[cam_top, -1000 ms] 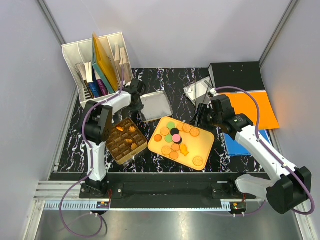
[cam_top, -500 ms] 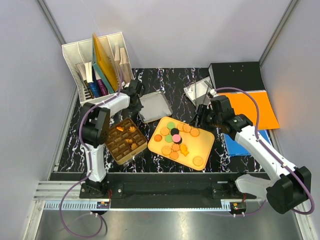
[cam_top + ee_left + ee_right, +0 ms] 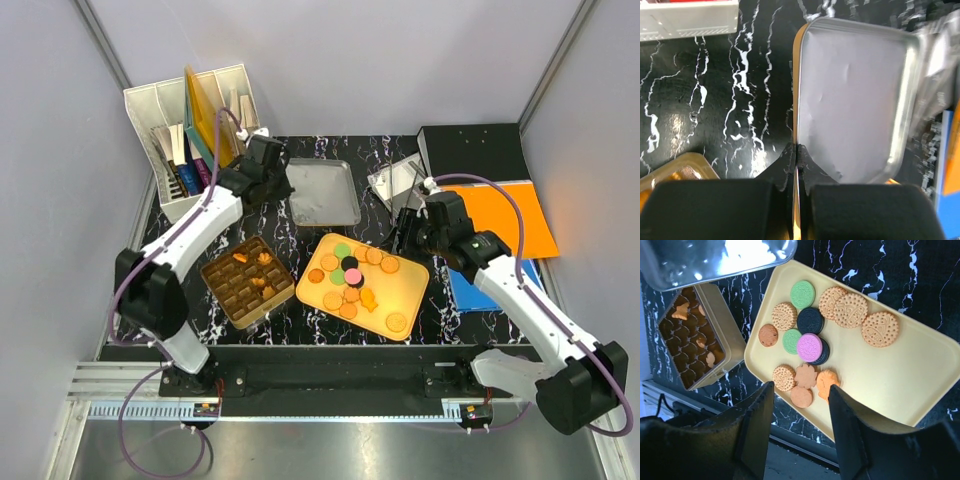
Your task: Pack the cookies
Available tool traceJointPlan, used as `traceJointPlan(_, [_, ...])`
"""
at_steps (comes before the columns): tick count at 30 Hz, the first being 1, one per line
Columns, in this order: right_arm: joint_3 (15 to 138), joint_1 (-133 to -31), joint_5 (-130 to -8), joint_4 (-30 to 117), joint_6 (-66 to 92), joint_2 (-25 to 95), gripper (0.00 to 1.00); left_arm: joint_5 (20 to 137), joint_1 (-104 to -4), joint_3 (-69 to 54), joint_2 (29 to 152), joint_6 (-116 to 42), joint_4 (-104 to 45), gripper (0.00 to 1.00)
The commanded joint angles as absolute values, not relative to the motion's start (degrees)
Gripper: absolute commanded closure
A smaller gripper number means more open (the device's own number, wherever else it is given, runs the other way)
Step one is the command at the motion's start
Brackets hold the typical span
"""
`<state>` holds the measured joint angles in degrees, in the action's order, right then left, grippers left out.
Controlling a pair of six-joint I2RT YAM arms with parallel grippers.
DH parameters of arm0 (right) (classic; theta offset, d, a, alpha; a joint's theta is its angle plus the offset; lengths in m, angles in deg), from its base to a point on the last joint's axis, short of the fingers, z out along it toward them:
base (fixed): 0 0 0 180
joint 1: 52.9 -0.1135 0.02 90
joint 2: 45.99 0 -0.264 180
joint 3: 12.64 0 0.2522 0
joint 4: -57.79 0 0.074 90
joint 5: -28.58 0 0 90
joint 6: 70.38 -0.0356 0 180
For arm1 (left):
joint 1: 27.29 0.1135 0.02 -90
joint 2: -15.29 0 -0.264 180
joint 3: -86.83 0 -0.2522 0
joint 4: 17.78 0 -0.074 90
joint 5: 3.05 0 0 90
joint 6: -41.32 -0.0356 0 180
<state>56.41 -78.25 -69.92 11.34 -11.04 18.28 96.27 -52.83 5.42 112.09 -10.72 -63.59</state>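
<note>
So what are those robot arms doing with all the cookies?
They are packing cookies into a tin. The left gripper is pinched shut on the edge of the silver lid, holding it near the back of the table. The right gripper hangs open above the yellow tray, where most cookies lie. The brown tin beside the tray has only a few in its little compartments, so most of the packing is not yet done.

Overhead and right-wrist close-up, cookies [image 3: 352, 277] shared

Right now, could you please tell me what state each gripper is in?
Left gripper: closed on the tin lid's rim.
Right gripper: open, holding nothing, above the cookie tray.
</note>
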Motion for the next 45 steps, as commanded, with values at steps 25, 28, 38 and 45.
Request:
traceJointPlan(25, [56.67,-77.43,-88.22,49.42,-25.37,19.12,0.06,93.28,-59.37,-9.27,70.32,-10.01,-70.56,1.0])
traceJointPlan(28, [55.52,-77.43,-93.67,57.18,-28.8,23.86,0.07,93.45,-60.42,-9.63,68.38,-9.91,-70.74,1.0])
traceJointPlan(38, [54.37,-77.51,-102.71,69.6,-36.27,29.07,0.14,91.69,-61.83,-10.94,67.24,-8.86,-70.04,1.0])
traceJointPlan(45, [53.77,-77.6,-109.76,73.82,-38.21,29.6,0.32,91.61,-61.75,-11.47,68.47,-8.34,-69.16,1.0])
